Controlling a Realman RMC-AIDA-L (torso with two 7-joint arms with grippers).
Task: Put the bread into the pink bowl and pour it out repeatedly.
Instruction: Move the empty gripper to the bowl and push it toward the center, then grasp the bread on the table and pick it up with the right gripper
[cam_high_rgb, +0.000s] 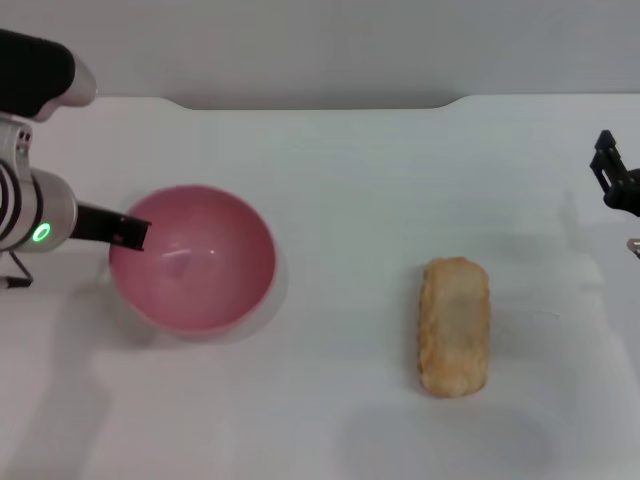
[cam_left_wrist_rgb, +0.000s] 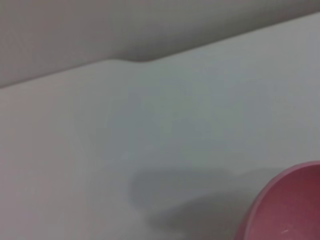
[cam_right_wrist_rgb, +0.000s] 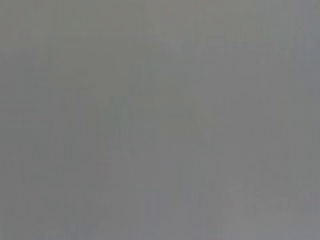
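Observation:
The pink bowl (cam_high_rgb: 195, 260) is at the left of the white table, tipped so that its empty inside faces up and to the right. My left gripper (cam_high_rgb: 130, 232) is at the bowl's left rim and shut on it, with one black finger over the edge. Part of the bowl's rim also shows in the left wrist view (cam_left_wrist_rgb: 290, 205). The bread (cam_high_rgb: 455, 325) lies flat on the table to the right of the bowl, well apart from it, its long side running front to back. My right gripper (cam_high_rgb: 615, 178) is at the far right edge, away from the bread.
The white table (cam_high_rgb: 350, 180) runs back to a grey wall, with a shallow notch in its far edge. The right wrist view shows only plain grey.

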